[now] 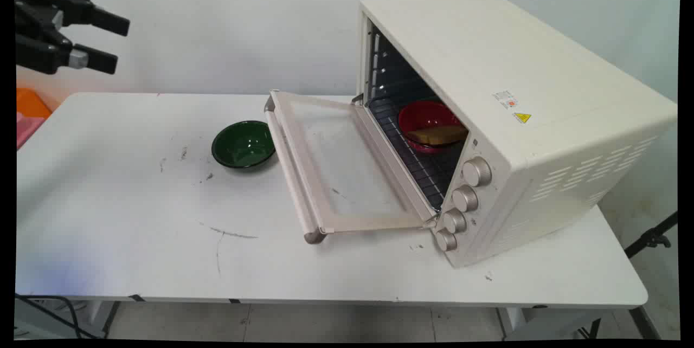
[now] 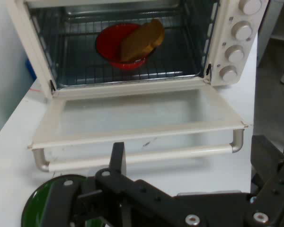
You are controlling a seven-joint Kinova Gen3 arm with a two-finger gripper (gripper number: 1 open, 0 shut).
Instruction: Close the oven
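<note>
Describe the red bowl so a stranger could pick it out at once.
Start at the cream toaster oven on the white table, its glass door folded down flat. On the wire rack inside sits the red bowl. Unlike the empty green bowl outside on the table, it holds a slice of bread.

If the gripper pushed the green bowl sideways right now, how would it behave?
The green bowl looks glossy and stands on the smooth white table, so it would probably slide rather than grip. It is low and wide, so tipping seems unlikely. It looks empty, so likely light. A shove toward the open oven door would soon hit the handle.
</note>
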